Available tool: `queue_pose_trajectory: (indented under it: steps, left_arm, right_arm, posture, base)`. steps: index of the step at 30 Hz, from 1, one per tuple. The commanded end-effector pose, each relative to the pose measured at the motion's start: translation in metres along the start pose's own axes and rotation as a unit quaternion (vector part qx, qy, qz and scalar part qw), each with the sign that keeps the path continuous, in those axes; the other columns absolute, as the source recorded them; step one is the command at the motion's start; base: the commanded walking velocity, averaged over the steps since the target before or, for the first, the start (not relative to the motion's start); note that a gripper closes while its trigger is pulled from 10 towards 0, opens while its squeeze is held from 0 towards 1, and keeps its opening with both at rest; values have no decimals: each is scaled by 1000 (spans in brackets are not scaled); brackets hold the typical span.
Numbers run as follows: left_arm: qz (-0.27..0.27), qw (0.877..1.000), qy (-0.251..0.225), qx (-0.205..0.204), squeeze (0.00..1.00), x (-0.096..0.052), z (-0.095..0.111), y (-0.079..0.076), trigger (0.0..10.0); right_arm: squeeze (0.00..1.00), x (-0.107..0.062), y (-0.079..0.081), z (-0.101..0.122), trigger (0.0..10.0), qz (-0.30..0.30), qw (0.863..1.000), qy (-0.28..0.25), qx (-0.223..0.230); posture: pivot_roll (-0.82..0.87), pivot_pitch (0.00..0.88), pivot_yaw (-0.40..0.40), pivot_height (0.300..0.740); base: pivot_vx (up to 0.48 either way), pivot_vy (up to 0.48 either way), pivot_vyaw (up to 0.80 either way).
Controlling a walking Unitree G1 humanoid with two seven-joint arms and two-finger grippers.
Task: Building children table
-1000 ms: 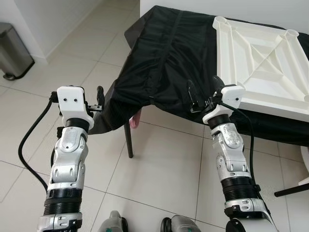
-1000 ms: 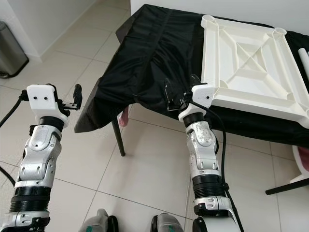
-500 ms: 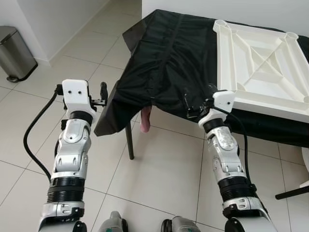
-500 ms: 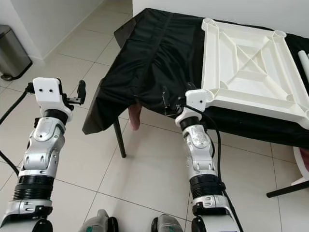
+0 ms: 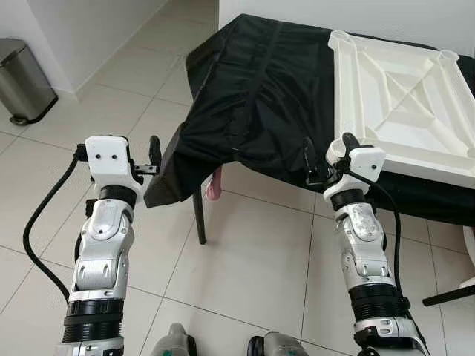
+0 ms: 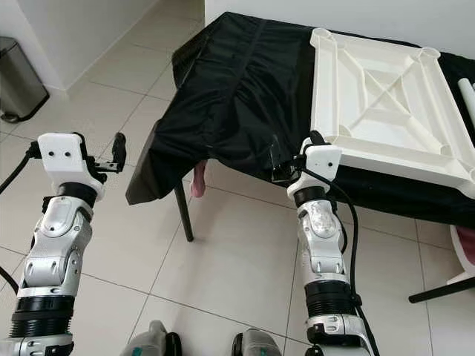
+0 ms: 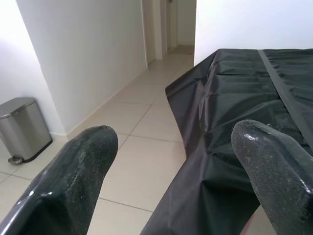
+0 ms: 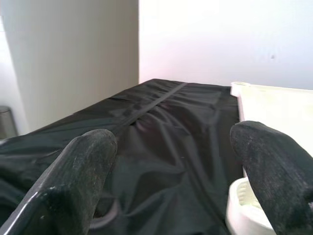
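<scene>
Right end effector [image 5: 326, 157] held wide open, empty, at the near corner of the white table panel [image 5: 404, 104]. Panel lies upside down on the black-draped tabletop [image 5: 260, 89]. Left end effector [image 7: 171, 166] open, empty, beside the cloth's hanging corner.

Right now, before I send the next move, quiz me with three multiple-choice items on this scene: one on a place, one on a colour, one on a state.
1. Where does the white tabletop lie?
A. on the floor
B. upside down on the black cloth
C. against the wall

2. What colour is the bin?
A. silver
B. red
C. blue

3. How is the right pincer?
A. shut on the tabletop
B. shut on the cloth
C. open, holding nothing

Answers: 1 B, its ribbed underside faces up on the cloth. 2 A, metal grey by the wall. 3 C, the wrist view shows its fingers spread apart.
</scene>
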State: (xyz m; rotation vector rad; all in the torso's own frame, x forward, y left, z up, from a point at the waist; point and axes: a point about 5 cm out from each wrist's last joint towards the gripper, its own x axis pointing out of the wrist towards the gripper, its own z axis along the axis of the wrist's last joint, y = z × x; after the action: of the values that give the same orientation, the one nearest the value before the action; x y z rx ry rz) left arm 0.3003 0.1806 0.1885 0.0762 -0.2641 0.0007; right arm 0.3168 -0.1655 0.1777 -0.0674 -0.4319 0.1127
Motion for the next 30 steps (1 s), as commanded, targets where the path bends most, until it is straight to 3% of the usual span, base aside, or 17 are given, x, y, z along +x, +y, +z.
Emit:
queue_pose_trajectory:
  steps: [1, 12, 30]
  left_arm:
    - [-1, 1000, -5, 12, 0, -1, 2, 0, 10000]
    - [-16, 1000, -14, 20, 0, -3, 8, -3, 10000]
    - [-12, 999, -22, 21, 0, 2, 12, 0, 10000]
  right_arm:
    - [0, 3, 2, 5, 10000, 5, 1000, -12, 2]
    - [0, 8, 8, 10, 10000, 22, 1000, -20, -1]
    - [0, 7, 8, 10, 10000, 23, 1000, -20, -4]
  posture:
    - [46, 68, -31, 740]
    - [51, 55, -33, 740]
    - [43, 56, -29, 740]
  base:
    - [0, 0, 0]
    - [0, 0, 0]
    - [0, -339, 0]
